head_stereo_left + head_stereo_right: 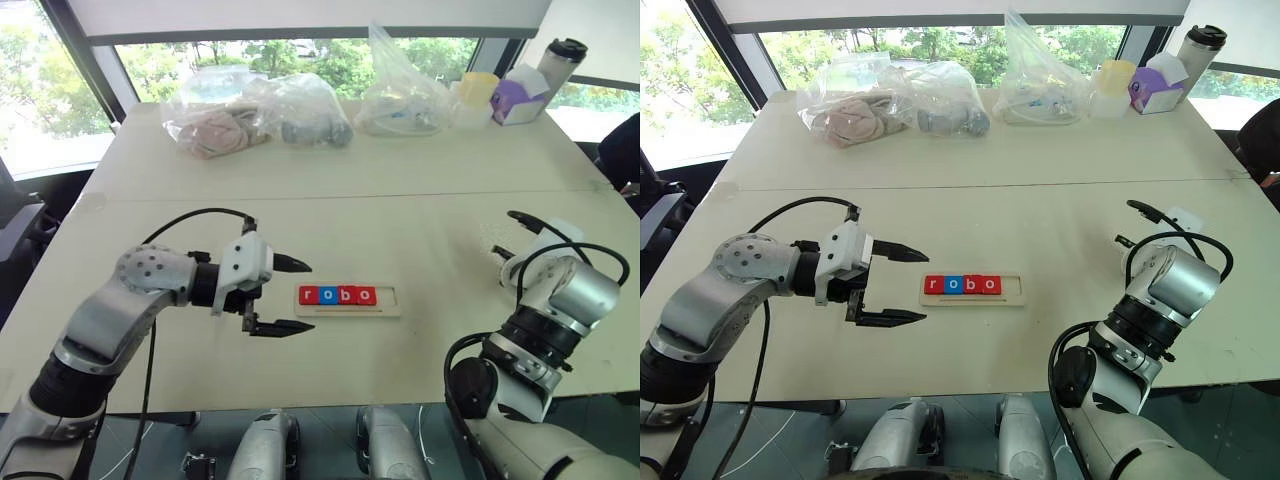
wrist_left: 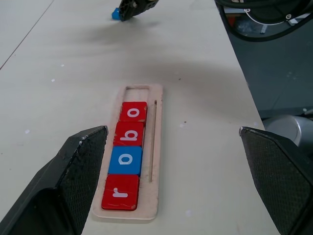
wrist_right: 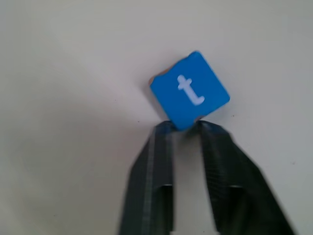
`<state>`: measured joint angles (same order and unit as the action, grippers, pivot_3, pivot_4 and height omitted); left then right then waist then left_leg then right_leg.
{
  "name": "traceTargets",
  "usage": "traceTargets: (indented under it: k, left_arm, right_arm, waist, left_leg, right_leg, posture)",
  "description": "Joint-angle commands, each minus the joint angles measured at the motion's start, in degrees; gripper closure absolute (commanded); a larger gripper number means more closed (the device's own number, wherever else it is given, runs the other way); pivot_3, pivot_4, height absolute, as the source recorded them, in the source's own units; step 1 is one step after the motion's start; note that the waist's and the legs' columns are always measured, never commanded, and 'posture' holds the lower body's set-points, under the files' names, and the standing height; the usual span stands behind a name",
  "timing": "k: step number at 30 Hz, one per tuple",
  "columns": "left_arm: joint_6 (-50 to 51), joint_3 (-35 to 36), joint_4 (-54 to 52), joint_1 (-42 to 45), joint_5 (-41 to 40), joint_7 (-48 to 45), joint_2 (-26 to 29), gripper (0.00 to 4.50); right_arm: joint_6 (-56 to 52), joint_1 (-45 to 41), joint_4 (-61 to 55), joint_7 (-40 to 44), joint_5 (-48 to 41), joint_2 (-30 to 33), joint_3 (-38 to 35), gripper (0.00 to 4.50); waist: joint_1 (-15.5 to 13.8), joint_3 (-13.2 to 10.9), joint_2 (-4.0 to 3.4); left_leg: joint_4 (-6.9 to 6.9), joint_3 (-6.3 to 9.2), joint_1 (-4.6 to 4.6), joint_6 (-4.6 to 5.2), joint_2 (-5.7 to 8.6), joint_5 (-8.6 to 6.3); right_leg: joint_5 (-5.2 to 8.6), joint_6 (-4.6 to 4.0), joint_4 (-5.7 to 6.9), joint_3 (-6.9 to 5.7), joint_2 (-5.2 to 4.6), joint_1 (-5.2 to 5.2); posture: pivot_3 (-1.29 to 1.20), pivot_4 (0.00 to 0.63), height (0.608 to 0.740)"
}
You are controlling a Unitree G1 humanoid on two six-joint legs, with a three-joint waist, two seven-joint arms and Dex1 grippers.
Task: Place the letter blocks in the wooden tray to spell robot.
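Now the right fingers [image 3: 183, 128] pinch the blue t block's [image 3: 190, 91] corner; left fingers [image 2: 78, 166] gape wide, empty.

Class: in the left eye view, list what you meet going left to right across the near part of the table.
Left gripper → wooden tray holding the blocks r, o, b, o → right arm.

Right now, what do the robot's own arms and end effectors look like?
Both arms are built of rounded silver-grey metal segments with black joints. The left arm has a perforated rounded elbow housing and a white wrist block; a black cable loops over it. The left end effector has two black tapered fingers with textured pads. The right arm carries several looping black cables.
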<state>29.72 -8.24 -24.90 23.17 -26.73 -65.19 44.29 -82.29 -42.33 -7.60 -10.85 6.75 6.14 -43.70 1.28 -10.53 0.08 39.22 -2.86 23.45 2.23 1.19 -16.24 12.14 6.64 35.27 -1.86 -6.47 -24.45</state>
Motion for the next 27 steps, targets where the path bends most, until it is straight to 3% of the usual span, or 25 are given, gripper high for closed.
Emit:
traceTargets:
  k: [1,7,11,14,20,27]
  left_arm:
    - [-0.30,0.81,-1.28,0.73,-0.73,0.14,-0.01,0.00]
    - [-0.82,0.38,-0.37,1.29,-0.39,-0.24,-0.25,0.00]
    - [-1.05,-0.23,0.01,1.77,-0.06,-0.18,-0.98,0.00]
    - [-1.07,-0.30,0.08,1.90,0.06,-0.20,-1.22,0.00]
    - [-0.91,-0.18,-0.40,1.42,-0.08,-0.07,-1.19,0.00]
    - [-0.37,-0.25,-1.99,-0.29,-0.68,0.65,-1.54,0.00]
  right_arm:
    - [-3.34,0.68,-2.17,1.43,-1.65,-0.15,1.20,4.46]
    - [-10.20,3.74,-12.39,7.57,-5.36,2.18,9.70,4.46]
    - [-10.21,7.04,-14.63,8.90,-5.74,3.35,10.98,4.46]
    - [-10.21,7.77,-15.05,8.23,-4.61,3.86,10.26,3.13]
    - [-10.21,5.47,-15.99,8.51,-4.32,7.02,12.24,0.02]
    - [-9.63,5.98,-10.04,11.67,-5.54,14.98,12.03,0.02]
  waist:
    - [-0.08,0.00,0.00]
    - [-0.10,-0.01,-0.02]
    - [-0.47,-0.01,-0.02]
    - [-0.52,-0.01,-0.02]
    - [-0.20,-0.03,-0.05]
    - [-0.44,-0.03,-0.04]
  left_leg:
    - [0.00,0.01,0.00,0.00,0.00,0.00]
    - [-0.06,0.02,0.00,0.00,-0.01,0.00]
    - [-0.06,0.03,0.01,0.00,0.00,0.00]
    - [-0.06,0.03,0.03,0.00,0.03,0.00]
    - [-0.08,0.02,0.04,0.00,0.02,0.00]
    - [-0.08,0.02,0.05,0.01,0.02,-0.01]
  right_leg:
    - [0.00,0.00,0.00,0.00,0.00,0.00]
    - [0.01,-0.01,-0.02,0.00,0.00,-0.02]
    - [0.03,-0.04,-0.05,0.00,0.00,-0.02]
    - [0.10,-0.18,-0.11,0.00,-0.02,0.00]
    - [0.10,-0.17,-0.09,0.00,-0.02,-0.05]
    - [0.11,-0.18,-0.14,0.00,-0.02,-0.02]
  posture:
    - [0.00,0.150,0.740]
    - [0.00,0.150,0.740]
    - [0.00,0.150,0.740]
    - [0.00,0.150,0.740]
    - [0.00,0.150,0.740]
    - [0.00,0.150,0.740]
